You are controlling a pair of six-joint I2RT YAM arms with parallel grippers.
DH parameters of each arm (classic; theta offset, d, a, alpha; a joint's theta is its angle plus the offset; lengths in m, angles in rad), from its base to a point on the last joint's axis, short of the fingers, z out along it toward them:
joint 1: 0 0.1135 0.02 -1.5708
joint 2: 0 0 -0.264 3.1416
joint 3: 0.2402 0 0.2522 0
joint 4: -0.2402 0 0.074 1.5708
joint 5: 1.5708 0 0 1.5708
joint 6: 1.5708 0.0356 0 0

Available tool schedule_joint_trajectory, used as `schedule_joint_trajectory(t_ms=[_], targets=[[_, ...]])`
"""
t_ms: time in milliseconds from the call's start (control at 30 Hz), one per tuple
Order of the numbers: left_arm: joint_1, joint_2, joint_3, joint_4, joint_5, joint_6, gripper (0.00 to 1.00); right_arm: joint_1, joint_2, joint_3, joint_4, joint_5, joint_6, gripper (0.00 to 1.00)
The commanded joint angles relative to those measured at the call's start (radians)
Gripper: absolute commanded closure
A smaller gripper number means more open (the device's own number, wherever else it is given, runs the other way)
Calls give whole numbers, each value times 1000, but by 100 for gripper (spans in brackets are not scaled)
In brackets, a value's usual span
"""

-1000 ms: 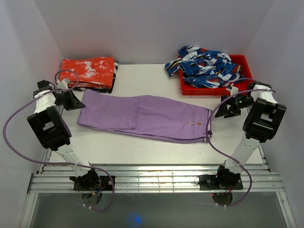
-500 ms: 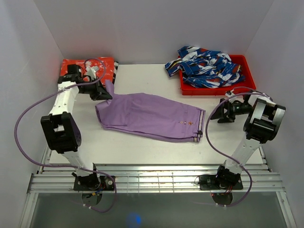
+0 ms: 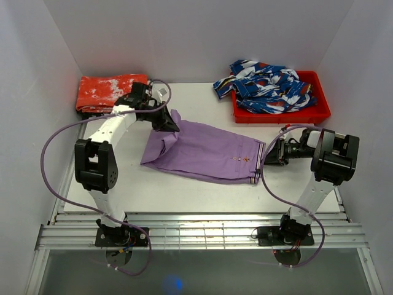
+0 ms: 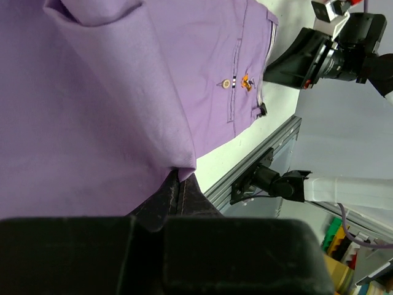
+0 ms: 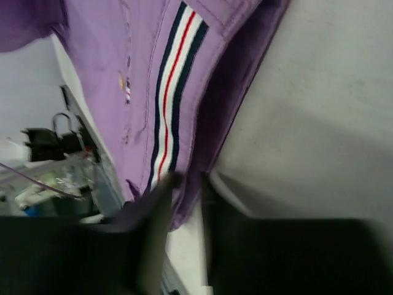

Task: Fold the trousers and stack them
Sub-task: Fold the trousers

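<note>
The lilac trousers (image 3: pixel 209 150) lie across the middle of the table, with their left part lifted and doubled over. My left gripper (image 3: pixel 171 125) hangs above that raised fold, shut on the cloth. In the left wrist view the purple fabric (image 4: pixel 92 92) runs down into the closed jaws of the left gripper (image 4: pixel 175 181). My right gripper (image 3: pixel 268 153) sits low at the waistband end. In the right wrist view the right gripper (image 5: pixel 187 184) is closed on the trousers' (image 5: pixel 141 61) edge beside the striped trim (image 5: pixel 175 80).
A folded red-orange cloth (image 3: pixel 110 92) lies at the back left. At the back right stands a red bin (image 3: pixel 279 115) holding a blue-white-red patterned garment (image 3: pixel 267 86). White walls enclose three sides, and a metal rail (image 3: pixel 196 230) runs along the near edge.
My left gripper has carried the leg end to the right, doubling the trousers over. My right gripper has moved left to the waistband and closed from wide open.
</note>
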Motion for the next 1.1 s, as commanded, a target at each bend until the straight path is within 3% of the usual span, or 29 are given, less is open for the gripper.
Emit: schedule_joint_trajectory(t_ms=[0,33,600,1067], targets=[[-74,6,24,55,-19,-88,100,40,25,-19,126,30,65,88],[-111,16,28,66,-50,-108,100,46,28,-22,137,27,74,92],[-483,244,152,337,-200,-402,100,63,36,-65,207,19,92,92],[-599,373,270,469,-251,-488,100,63,30,-71,209,27,89,92]])
